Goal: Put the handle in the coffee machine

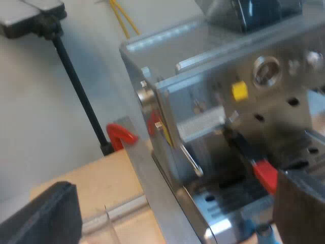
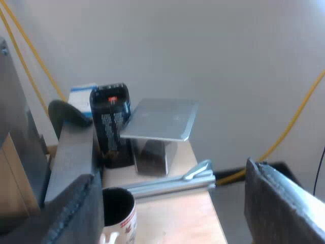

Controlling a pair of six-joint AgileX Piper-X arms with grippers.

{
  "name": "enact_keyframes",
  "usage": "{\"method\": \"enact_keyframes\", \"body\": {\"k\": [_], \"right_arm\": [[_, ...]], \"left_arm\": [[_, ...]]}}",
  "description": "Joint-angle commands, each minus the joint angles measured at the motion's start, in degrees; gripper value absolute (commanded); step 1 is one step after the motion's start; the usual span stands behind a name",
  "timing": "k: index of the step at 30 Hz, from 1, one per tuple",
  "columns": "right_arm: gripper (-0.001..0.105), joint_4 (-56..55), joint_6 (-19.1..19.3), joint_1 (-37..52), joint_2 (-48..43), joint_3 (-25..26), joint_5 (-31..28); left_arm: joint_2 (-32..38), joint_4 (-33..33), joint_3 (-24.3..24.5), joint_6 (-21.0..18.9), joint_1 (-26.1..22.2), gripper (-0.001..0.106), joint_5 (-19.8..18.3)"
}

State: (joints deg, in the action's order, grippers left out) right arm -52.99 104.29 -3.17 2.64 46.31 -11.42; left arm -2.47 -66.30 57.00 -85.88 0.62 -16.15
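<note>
Handle: The handle [image 1: 244,152] is at the front of the coffee machine [image 1: 203,101], tucked up under the part where the coffee comes out. Its red end [image 1: 265,173] sticks out over the drip tray [image 1: 228,203]. It looks like it is in its place. I cannot tell if it is turned tight.

Left pincer: The left pincer [image 1: 172,203] is spread wide and pinches nothing. One finger [image 1: 299,203] is just beside the red end. The other finger [image 1: 43,216] is far off, past the machine's corner.

Why it is there: I think the finger is close to the red end so it can push the handle round until it locks.

Right pincer: The right pincer [image 2: 172,198] is spread wide too, with nothing between its fingers. It hangs over the wooden surface [image 2: 172,218], well apart from the handle. My guess is that it keeps out of the way so the two arms do not bump.

Mug: A mug [image 2: 124,221] stands upright on the surface, near one finger of the right pincer. It is not needed for this job.

Other things: A black can [image 2: 110,127] with a red mark stands just beside a small metal stand [image 2: 160,122]. A metal bar [image 2: 172,182] lies between them and the mug.

How far along: Nearly done, I think. The handle may need one last turn.

Watch out: A hard push could slip off the red end.
</note>
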Motion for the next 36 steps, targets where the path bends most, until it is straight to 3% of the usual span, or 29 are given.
{"method": "enact_keyframes", "body": {"k": [1,5,8,10,14,16,18,21,29,36], "right_arm": [[0.062,-0.4,1.0,0.3,-4.2,-1.1,-0.1],[0.062,-3.9,1.0,0.3,-5.5,-0.5,-1.2],[0.062,-3.8,1.0,0.3,-5.8,-0.6,-1.2],[0.062,-3.8,1.0,0.3,-5.8,-0.6,-1.2],[0.062,-2.8,1.0,0.3,-5.8,-0.8,-1.2],[0.062,-1.2,1.0,0.3,-5.8,-0.8,-0.9],[0.062,-0.2,2.6,0.3,-5.8,-0.8,1.2],[0.062,0.1,4.2,0.3,-5.6,-1.0,5.8],[0.062,0.1,4.1,0.3,-5.6,-5.7,9.6],[0.062,0.1,3.3,0.3,-5.6,-12.5,9.6]], "left_arm": [[5.1,-2.6,-1.2,2.3,0.0,0.078,-0.4],[11.8,-7.4,-1.5,5.7,0.0,0.078,-0.4],[11.1,-14.6,0.1,7.0,-0.2,0.078,-0.6],[11.5,-14.9,0.0,7.3,-0.2,0.078,-0.3],[11.4,-11.7,-0.9,6.1,-0.2,0.078,0.3],[11.4,-8.9,-2.0,2.8,-0.2,0.078,1.8],[11.4,-3.1,-5.1,-3.0,-0.2,0.078,3.8],[11.4,1.9,-8.5,-5.8,-0.2,0.078,4.2],[11.2,11.2,-17.0,-6.8,-0.2,0.078,4.1],[11.2,10.9,-21.8,-6.8,-0.2,0.078,4.0]]}}
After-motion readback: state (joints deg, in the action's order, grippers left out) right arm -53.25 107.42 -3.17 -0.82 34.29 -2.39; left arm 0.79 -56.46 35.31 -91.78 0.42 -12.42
